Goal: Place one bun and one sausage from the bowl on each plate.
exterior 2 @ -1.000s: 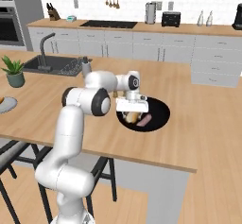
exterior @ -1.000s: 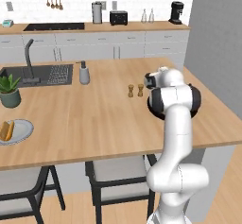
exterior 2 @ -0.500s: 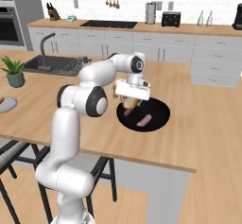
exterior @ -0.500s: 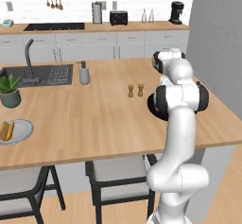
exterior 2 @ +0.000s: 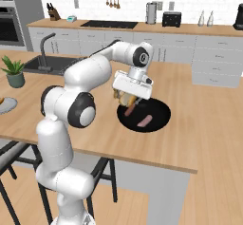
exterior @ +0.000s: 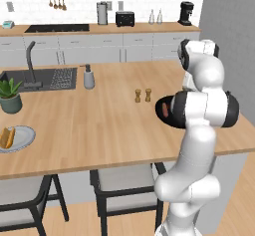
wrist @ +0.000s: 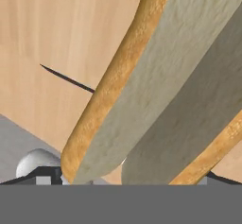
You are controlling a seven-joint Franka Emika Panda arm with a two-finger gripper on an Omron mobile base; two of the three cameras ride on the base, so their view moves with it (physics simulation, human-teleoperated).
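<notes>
- The pincer point(exterior 2: 126, 98) hangs just above the near-left rim of the bowl point(exterior 2: 161, 107), pointing down at the tabletop point(exterior 2: 199, 124).
- Its jaws are spread wide and grasp a bun point(exterior 2: 123, 96), which sits right under the white hand.
- In the hand view the bun point(wrist: 156, 86) is pressed close to the pincer: a split roll with a golden-brown crust and a pale cut face, and wooden tabletop beyond it.
- The bowl is a wide black dish lying directly beneath and to the right of the pincer in the right base view.
- Two sausages lie in the bowl: one point(exterior 2: 129, 111) just below the pincer, the other point(exterior 2: 144, 120) a little further toward the bowl's middle.
- In the left base view the bowl point(exterior: 162, 119) is partly hidden behind the arm, with one sausage point(exterior: 165, 109) showing.
- One plate point(exterior: 24, 138) lies well apart from the pincer, at the far left end of the tabletop, with a brownish piece of food point(exterior: 6, 137) on it.
- Two small shakers point(exterior: 142, 95) stand on the tabletop between the pincer and that plate, much nearer the bowl.
</notes>
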